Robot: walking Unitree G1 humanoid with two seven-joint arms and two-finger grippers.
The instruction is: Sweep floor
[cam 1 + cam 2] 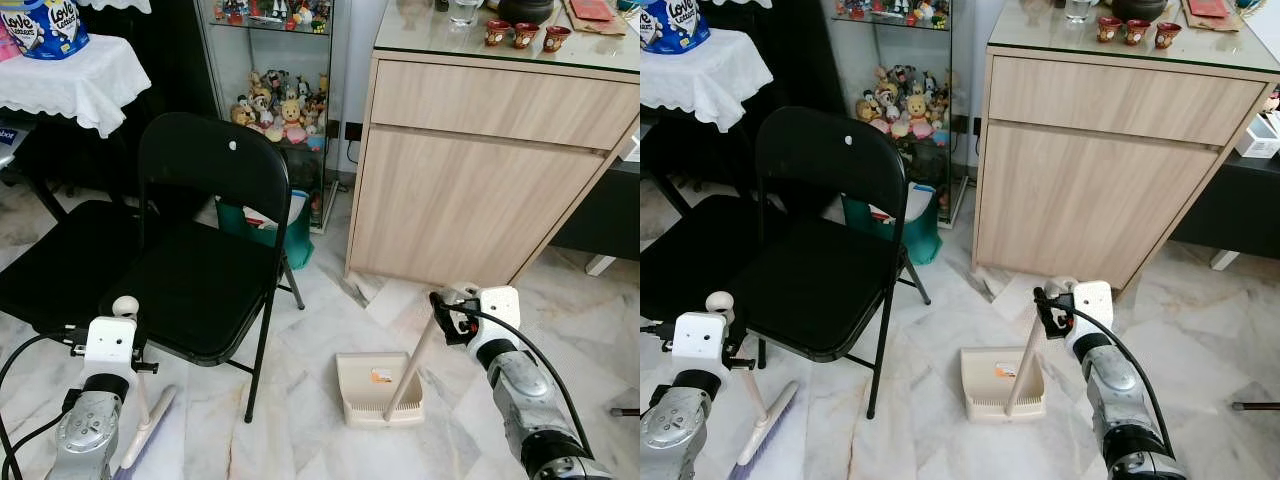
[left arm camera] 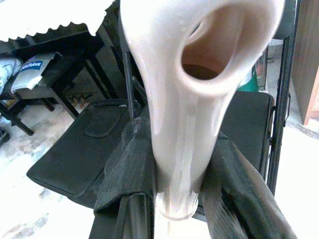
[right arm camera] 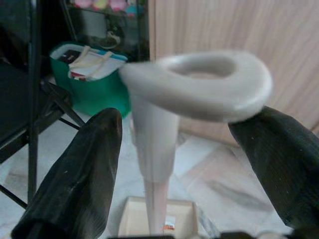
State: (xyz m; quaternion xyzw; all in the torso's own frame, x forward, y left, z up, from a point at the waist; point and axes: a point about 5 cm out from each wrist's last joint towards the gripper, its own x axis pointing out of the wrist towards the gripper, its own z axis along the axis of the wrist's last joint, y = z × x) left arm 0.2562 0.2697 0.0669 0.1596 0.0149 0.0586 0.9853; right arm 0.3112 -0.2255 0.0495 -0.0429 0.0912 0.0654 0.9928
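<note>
Two tools in play: left gripper (image 2: 174,199) clamped on the broom (image 1: 765,425) at lower left by the chair (image 1: 205,250), right gripper (image 3: 169,164) with jaws apart around the dustpan (image 1: 380,390) handle at lower centre, so probably next it's brushing dirt toward the pan.

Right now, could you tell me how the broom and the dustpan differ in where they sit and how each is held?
The broom is at the robot's left, beside the black chair; the dustpan sits to the right, before the wooden cabinet. The left gripper clamps the broom's handle tightly, while the right gripper's fingers stand apart around the dustpan's handle. Both are cream-coloured with looped handle ends.
</note>
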